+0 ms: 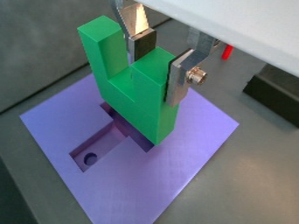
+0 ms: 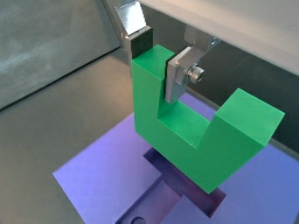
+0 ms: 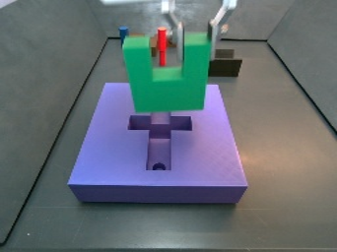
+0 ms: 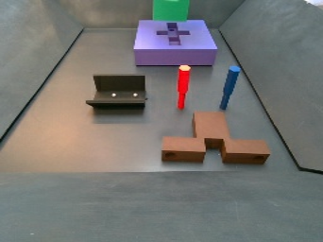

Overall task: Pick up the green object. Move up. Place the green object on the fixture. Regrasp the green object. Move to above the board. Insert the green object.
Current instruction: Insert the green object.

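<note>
My gripper [image 1: 160,63] is shut on one upright arm of the bright green U-shaped object [image 1: 135,96], silver fingers [image 1: 179,79] pressing its two sides. The notch faces up. In both wrist views the green object [image 2: 193,140] hangs upright over the purple board [image 1: 176,184], its lower end covering part of the cross-shaped slot [image 1: 100,144]. In a side view the green object [image 3: 165,84] floats a little above the board [image 3: 118,148] and the slot [image 3: 160,126], with the gripper [image 3: 192,31] at its top. The dark fixture [image 4: 117,92] stands apart on the floor.
A red peg [image 4: 184,87] and a blue peg [image 4: 231,87] stand upright in front of the board [image 4: 151,47]. A brown block [image 4: 214,142] lies nearer the front. Grey walls ring the floor. The fixture [image 3: 227,67] shows in front of the board.
</note>
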{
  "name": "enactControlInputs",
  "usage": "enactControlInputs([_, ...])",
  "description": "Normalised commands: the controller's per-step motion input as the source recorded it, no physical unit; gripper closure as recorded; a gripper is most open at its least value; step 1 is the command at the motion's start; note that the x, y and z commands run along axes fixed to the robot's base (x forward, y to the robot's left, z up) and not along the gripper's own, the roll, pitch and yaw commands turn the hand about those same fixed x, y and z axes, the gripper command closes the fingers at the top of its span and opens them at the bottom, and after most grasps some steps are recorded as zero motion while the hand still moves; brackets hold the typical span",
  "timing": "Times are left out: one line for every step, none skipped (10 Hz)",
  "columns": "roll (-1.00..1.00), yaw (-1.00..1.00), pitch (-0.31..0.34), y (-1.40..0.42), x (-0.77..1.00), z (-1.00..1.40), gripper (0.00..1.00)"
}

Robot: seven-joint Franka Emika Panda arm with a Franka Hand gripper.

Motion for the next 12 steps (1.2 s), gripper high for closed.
enactControlInputs([0.00, -0.01, -0.056, 0.00, -0.05, -0.33, 1.00])
enactControlInputs([0.00, -0.10, 0.000, 0.00, 0.00, -0.27, 1.00])
enactControlInputs([0.00, -0.08, 0.000, 0.00, 0.00, -0.25, 1.00])
enactControlInputs([0.08, -0.10, 0.000, 0.00, -0.02, -0.24, 1.00])
enactControlInputs([0.04, -0.12, 0.000, 0.04, -0.17, -0.26, 1.00])
enactControlInputs([0.00, -0.07, -0.021, 0.01, -0.21, -0.22, 1.00])
enactControlInputs([0.00, -0.05, -0.019, 0.00, -0.10, -0.19, 1.00])
enactControlInputs([0.00, -0.03, -0.014, 0.00, -0.04, -0.17, 1.00])
enactControlInputs([-0.01, 0.00, -0.009, -0.11, 0.00, -0.12, 1.00])
enactControlInputs([0.00, 0.00, 0.000, -0.10, 0.07, -0.15, 1.00])
enactControlInputs([0.00, 0.00, 0.000, 0.00, 0.13, -0.19, 1.00])
enactControlInputs([0.00, 0.00, 0.000, 0.00, 0.17, -0.21, 1.00])
